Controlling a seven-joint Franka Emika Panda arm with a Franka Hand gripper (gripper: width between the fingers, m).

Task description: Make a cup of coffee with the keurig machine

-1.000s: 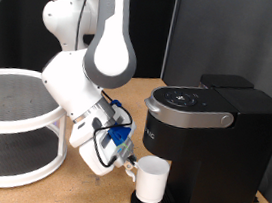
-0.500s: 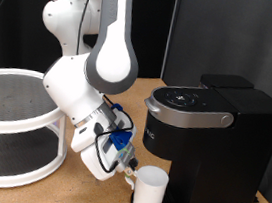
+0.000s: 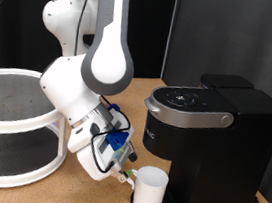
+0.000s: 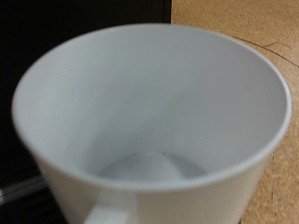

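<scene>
The cup [image 3: 150, 190], a small plain white mug, sits near the table's front edge on the drip tray of the keurig machine [image 3: 205, 151], under its round brew head. Up close it is smooth, open-mouthed and looks empty [image 4: 149, 121]. The gripper [image 3: 127, 173] is at the cup's side towards the exterior view's left; I cannot tell whether its fingers are spread or pinching. Part of the brand name is readable on the matte-black machine. Farther back, a white 2-tier rack [image 3: 12, 121] stands towards the table's left edge.
</scene>
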